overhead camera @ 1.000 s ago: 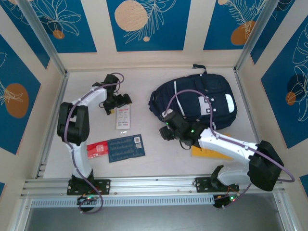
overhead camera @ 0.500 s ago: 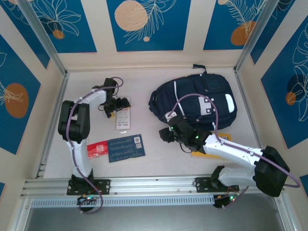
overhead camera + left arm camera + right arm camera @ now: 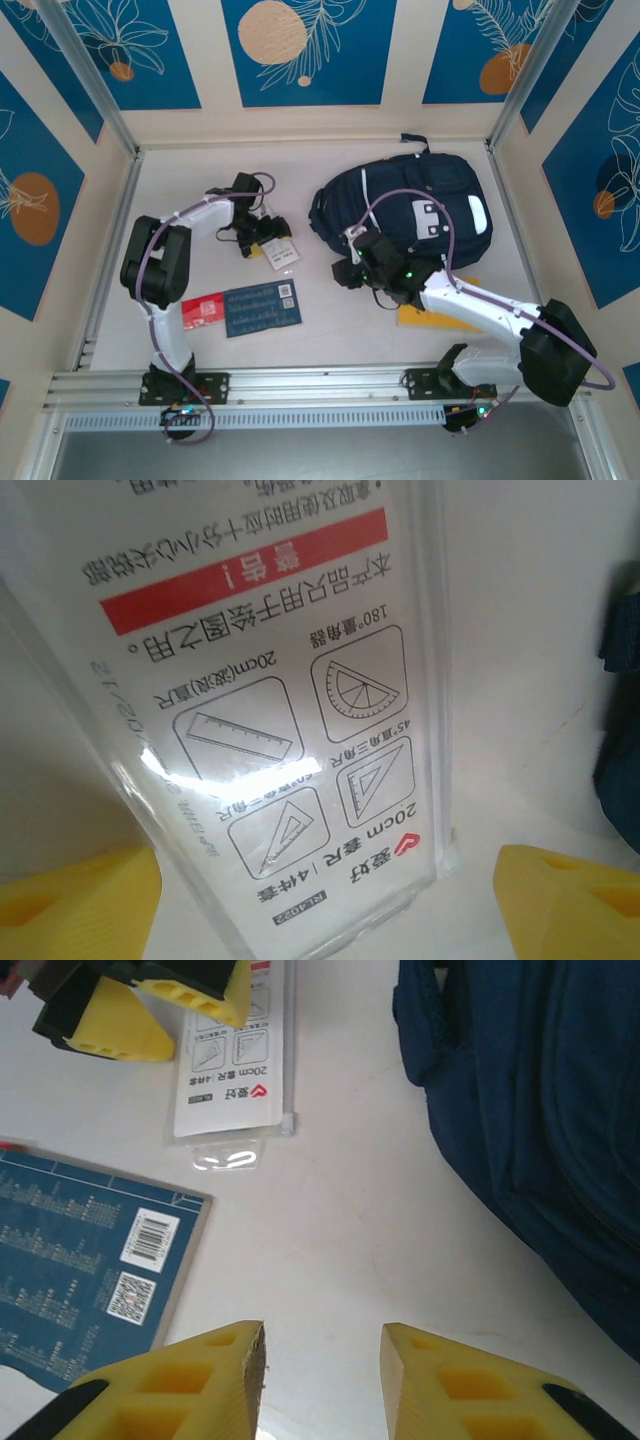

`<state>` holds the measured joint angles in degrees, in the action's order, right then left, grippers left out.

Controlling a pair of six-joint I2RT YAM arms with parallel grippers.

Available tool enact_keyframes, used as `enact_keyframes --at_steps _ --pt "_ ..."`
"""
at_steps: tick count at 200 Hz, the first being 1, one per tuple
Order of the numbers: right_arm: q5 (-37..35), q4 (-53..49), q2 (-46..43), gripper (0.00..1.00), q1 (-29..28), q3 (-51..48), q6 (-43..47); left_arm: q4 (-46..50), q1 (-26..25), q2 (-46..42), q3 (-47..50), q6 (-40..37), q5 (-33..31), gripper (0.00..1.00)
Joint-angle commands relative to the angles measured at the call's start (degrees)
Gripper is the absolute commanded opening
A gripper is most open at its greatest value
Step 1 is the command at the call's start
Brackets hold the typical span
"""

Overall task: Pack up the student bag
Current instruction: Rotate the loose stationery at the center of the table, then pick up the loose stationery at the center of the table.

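One bag: large dark navy striped fabric student bag [image 3: 415, 210], lying just behind the right gripper [image 3: 322, 1345], whose fingers are apart and empty.
Left gripper [image 3: 325, 880]: fingers apart, straddling a clear plastic ruler-set pack [image 3: 290, 710].
Risk: the unclamped pack may skew or slip when lifted.

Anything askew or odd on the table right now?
Only the ruler pack: it lies at a slant to the blue book, one end under the open left claw. Nothing looks spilled or damaged.
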<state>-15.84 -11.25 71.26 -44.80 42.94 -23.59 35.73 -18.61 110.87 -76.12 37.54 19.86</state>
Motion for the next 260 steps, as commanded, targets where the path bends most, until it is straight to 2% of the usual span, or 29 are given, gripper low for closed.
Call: enact_keyframes --at_steps 1,25,53,80,100,148,185,217,260 --pt "7.4 0.73 4.84 0.36 0.84 5.72 -1.28 2.33 0.5 -1.5 0.25 0.06 -2.13 0.84" --pt "13.18 -2.98 13.81 0.35 2.55 14.84 -3.9 -0.61 1.81 -5.56 3.87 2.92 -5.19 0.84" --pt "21.8 -9.3 25.89 0.35 5.49 28.42 -4.57 -6.91 3.8 -7.69 8.07 7.3 -2.98 0.72" --pt "23.11 -15.74 37.97 0.38 6.85 42.09 -4.09 -12.18 4.01 -6.6 10.22 11.36 -2.25 0.56" --pt "23.55 -20.7 46.14 0.39 7.35 51.83 -3.75 -15.1 4.4 -5.69 11.69 12.55 -2.17 0.48" --pt "24.65 -30.38 61.49 0.44 8.32 70.66 -3.73 -17.82 6.21 -3.96 13.38 13.84 -1.06 0.45" --pt "24.02 -35.0 68.21 0.47 8.57 79.02 -3.52 -17.64 6.25 -2.55 13.06 14.0 -0.55 0.45" --pt "29.83 -35.51 71.13 0.48 8.94 80.97 -2.94 -17.72 6.4 -1.36 13.18 14.07 -0.09 0.43" --pt "33.68 -36.32 73.86 0.49 9.01 81.84 -0.2 -17.93 6.37 -0.76 12.68 13.62 0.27 0.41"
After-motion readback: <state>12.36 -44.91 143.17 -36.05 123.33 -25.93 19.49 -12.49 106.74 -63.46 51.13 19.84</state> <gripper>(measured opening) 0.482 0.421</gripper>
